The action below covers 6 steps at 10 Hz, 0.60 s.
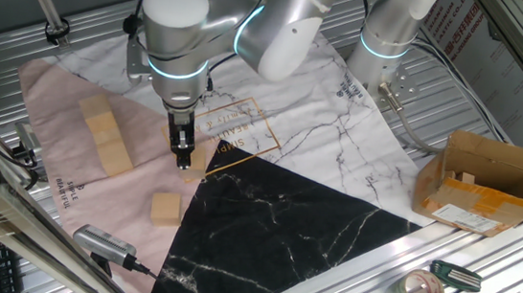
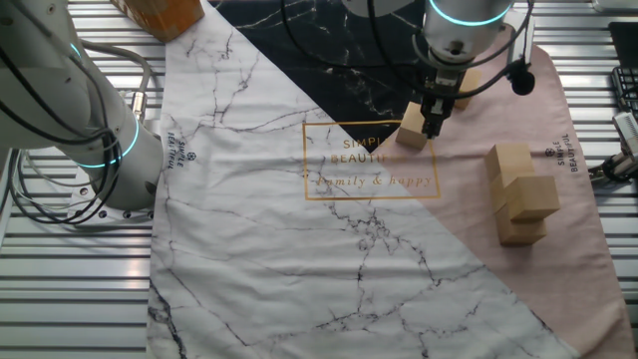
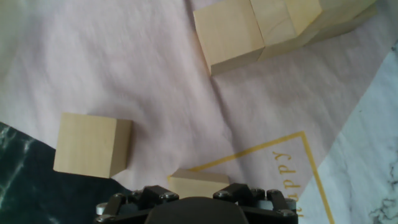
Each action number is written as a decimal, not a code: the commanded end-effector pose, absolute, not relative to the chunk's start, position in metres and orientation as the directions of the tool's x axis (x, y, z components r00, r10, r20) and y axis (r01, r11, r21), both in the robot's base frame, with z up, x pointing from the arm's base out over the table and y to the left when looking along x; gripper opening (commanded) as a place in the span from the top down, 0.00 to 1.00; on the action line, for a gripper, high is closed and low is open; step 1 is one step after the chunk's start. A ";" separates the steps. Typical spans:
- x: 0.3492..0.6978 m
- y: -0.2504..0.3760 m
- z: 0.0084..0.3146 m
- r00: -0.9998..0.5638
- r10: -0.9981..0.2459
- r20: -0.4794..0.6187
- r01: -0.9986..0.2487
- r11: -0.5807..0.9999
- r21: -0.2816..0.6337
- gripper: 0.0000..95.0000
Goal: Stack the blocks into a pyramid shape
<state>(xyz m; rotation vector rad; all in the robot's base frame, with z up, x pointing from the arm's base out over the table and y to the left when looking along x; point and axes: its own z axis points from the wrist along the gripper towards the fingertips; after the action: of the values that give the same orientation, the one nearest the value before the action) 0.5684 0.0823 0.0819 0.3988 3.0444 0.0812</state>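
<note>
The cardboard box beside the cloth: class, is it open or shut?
Open. In one fixed view the cardboard box has its flaps standing up and its inside showing.

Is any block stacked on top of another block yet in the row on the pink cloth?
Yes: in one fixed view the row of blocks lies on the pink cloth, with a block resting on top.

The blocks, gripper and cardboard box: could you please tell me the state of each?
Row of blocks: side by side, touching, with a block on top.
Loose block: alone, flat on the cloth.
Block at gripper: right by the jaws; not held.
Gripper: low over cloth; open.
Cardboard box: flaps open.
</note>
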 end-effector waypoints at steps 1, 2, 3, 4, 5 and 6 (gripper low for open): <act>0.566 0.082 0.082 -0.965 0.257 -0.051 0.254 0.965 0.063 0.20; 0.565 0.082 0.081 -0.965 0.257 -0.048 0.254 0.965 0.063 0.20; 0.563 0.081 0.079 -0.965 0.257 -0.047 0.254 0.965 0.064 0.40; 0.561 0.081 0.079 -0.965 0.257 -0.047 0.254 0.965 0.064 0.40; 0.558 0.080 0.077 -0.965 0.257 -0.046 0.254 0.965 0.065 0.40; 0.558 0.080 0.077 -0.965 0.257 -0.044 0.254 0.965 0.064 0.40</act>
<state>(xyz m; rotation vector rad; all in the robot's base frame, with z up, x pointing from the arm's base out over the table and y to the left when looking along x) 0.5574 0.0795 0.0773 0.3984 3.0608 0.0880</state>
